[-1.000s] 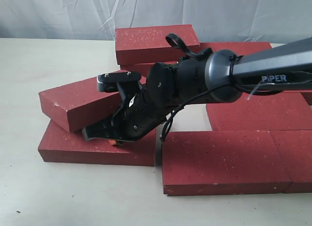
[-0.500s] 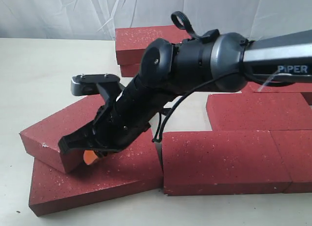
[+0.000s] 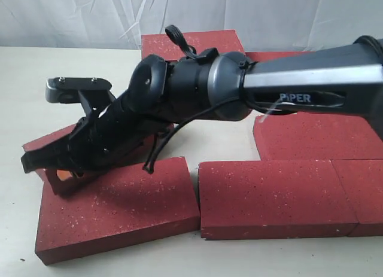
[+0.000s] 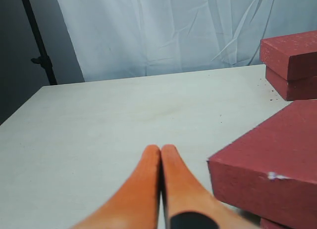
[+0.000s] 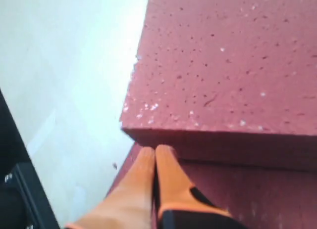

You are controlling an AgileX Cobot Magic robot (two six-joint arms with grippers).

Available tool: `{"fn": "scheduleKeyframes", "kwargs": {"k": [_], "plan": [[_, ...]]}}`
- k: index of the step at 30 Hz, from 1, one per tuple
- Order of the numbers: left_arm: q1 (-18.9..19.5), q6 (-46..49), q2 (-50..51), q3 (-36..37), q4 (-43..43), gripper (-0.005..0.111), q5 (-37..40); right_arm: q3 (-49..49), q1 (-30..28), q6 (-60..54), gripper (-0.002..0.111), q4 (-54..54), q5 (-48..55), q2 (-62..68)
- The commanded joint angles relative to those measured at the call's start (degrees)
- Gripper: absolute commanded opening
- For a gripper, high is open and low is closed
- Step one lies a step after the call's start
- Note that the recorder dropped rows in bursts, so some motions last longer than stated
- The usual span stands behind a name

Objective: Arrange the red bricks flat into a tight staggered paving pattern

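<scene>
We see the right gripper (image 5: 154,152) with its orange fingers pressed together and nothing between them. The tips butt against the side face of a dark red, white-speckled rectangular paver brick (image 5: 223,66). That brick lies just ahead of the tips, tilted on top of a second, similar brick (image 3: 114,211) directly beneath them. The left gripper (image 4: 161,152) is likewise closed and empty, with the same top brick (image 4: 267,164) just beside it.

We judge the main risk to be slipping. The narrow closed tips bear on a rough edge and could ride up over it. A hard push could also send the top brick off the far side, so that it tips onto the table.

The matte faces probably grip each other, so the brick underneath may get dragged too. It already sits skewed behind the gripper, with a gap to the laid row (image 3: 275,196).

The pale, smooth tabletop (image 4: 124,115) gives open room ahead of the left gripper. A creased white curtain (image 4: 173,31) closes the back.
</scene>
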Motion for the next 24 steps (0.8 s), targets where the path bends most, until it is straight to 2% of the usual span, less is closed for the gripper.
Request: {"fn": "scheduleKeyframes", "kwargs": {"k": [1,11,17,24], "plan": [[-0.1,-0.3,-0.3,0.1,0.0,0.000,-0.4,-3.6,0.1,-0.5,-0.001,2.1,-5.6,4.3],[-0.1,-0.3,-0.3,0.1,0.0,0.000,-0.4,-8.0,-0.1,-0.2,-0.001,3.2,-10.5,9.7],[-0.1,-0.3,-0.3,0.1,0.0,0.000,-0.4,-9.9,-1.1,-0.2,-0.001,2.8,-8.6,9.7],[-0.1,-0.3,-0.3,0.1,0.0,0.000,-0.4,-10.7,-5.4,1.2,-0.001,2.9,-5.9,9.6]]}}
